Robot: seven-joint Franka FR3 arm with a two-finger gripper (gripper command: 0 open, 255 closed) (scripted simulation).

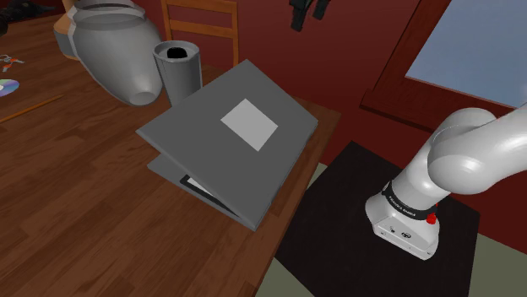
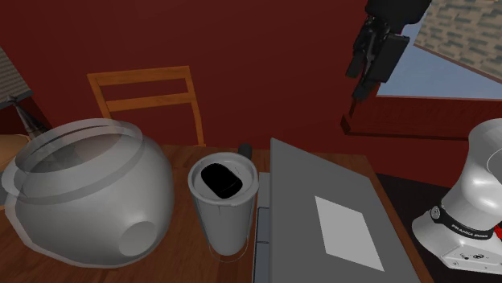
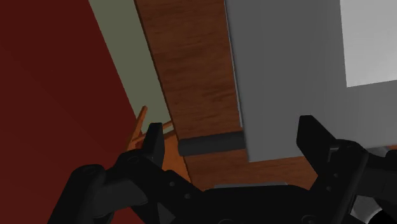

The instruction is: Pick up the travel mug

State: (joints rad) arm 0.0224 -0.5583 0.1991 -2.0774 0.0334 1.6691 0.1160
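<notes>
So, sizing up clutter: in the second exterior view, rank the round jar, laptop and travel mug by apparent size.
1. round jar, laptop: similar, laptop cropped, so unranked.
2. travel mug: smallest.

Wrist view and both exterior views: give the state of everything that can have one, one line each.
Gripper, open, holding nothing, up in the air.
Mug, upright on the table, not held.
Laptop, partly open, lid tilted above its base.
Vessel, tilted, resting on the table.
Chair, upright behind the table.
</notes>
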